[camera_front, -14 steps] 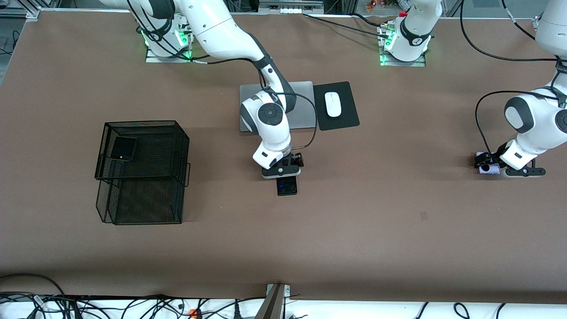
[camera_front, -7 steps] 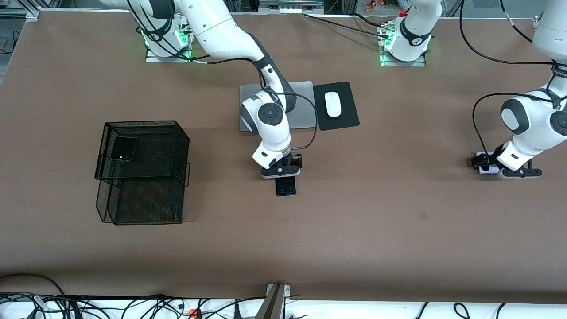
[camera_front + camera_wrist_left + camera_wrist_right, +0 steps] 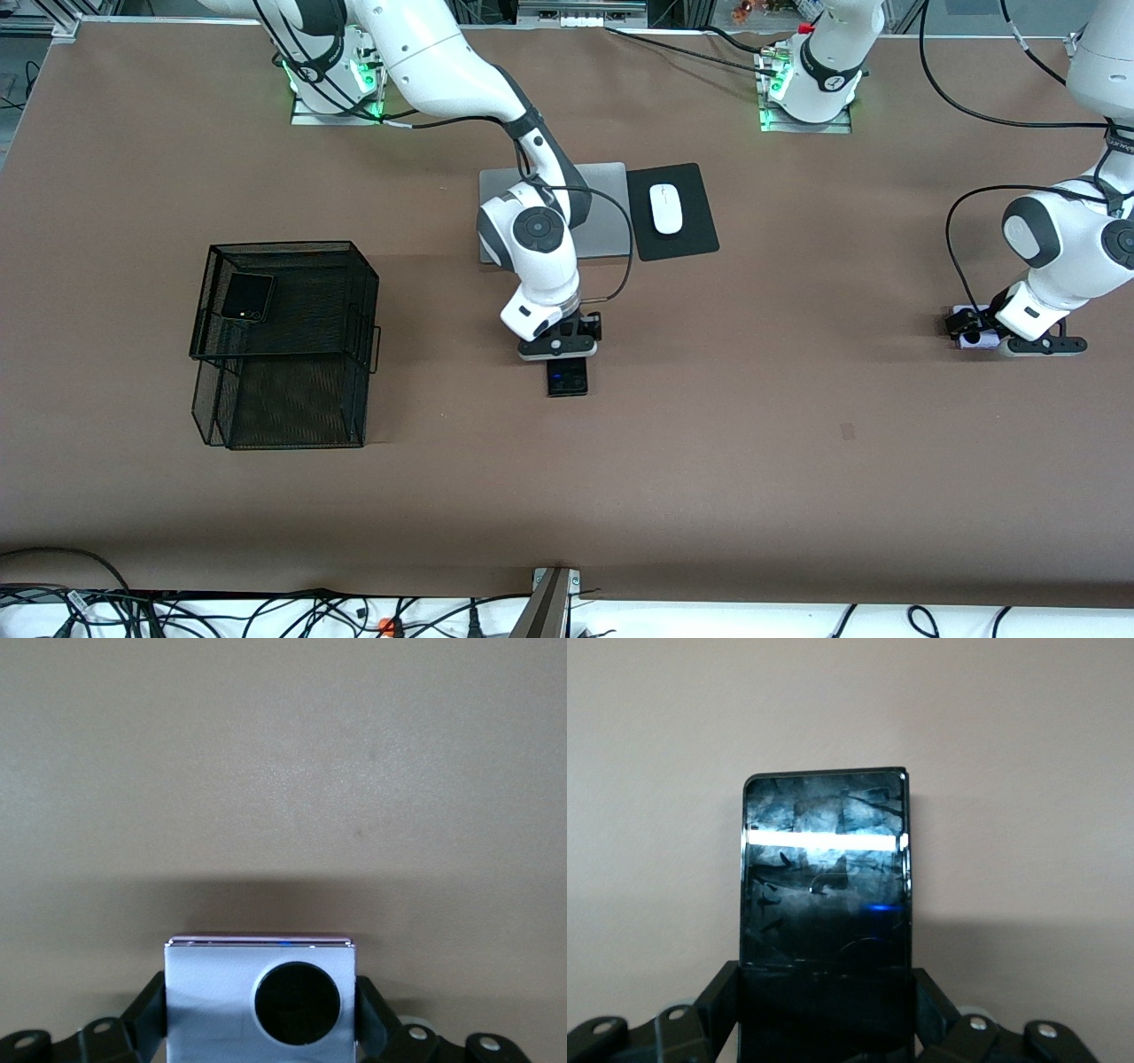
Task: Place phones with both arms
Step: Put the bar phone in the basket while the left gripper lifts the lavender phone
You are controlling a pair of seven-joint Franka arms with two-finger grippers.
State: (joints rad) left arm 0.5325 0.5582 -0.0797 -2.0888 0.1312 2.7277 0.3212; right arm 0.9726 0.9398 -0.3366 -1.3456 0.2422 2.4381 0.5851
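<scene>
At the table's middle, my right gripper (image 3: 558,347) sits low, clamped on one end of the black phone (image 3: 567,379); my right wrist view shows what the front view hides, both fingers (image 3: 718,1001) pressing the phone's (image 3: 826,873) edges. Toward the left arm's end of the table, my left gripper (image 3: 992,337) is closing on the lavender-white phone (image 3: 973,338) between its fingers (image 3: 149,1010), its black circle (image 3: 297,1003) plain up close. Only the front view shows the dark grey flip phone (image 3: 247,297) on the mesh basket (image 3: 283,346).
</scene>
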